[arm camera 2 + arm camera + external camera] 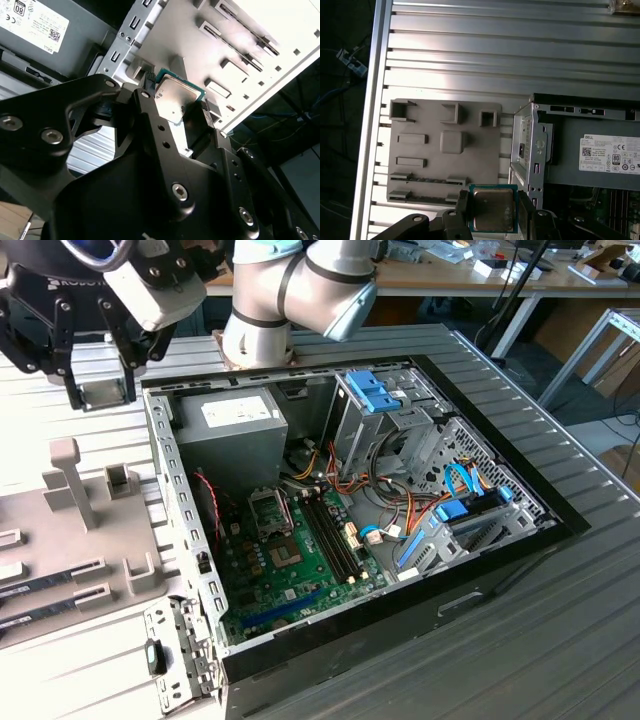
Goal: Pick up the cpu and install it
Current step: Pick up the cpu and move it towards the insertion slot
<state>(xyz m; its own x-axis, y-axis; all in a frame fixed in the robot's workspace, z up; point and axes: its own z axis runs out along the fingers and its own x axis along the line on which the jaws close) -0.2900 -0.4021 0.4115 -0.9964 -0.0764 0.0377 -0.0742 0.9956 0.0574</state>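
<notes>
Holding the chip by its edges

We see the claw (175,107) closed on the chip (492,210), pinching two opposite sides and held over the bench (470,55) between the grey tray (445,145) and the computer case (350,640). We judge the chip light, stiff and thin, its underside fragile: the rims are the safe hold.

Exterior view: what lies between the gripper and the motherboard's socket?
In the exterior view, the case's metal side wall and red and black wires lie between the gripper, holding the cpu, and the socket.
</notes>
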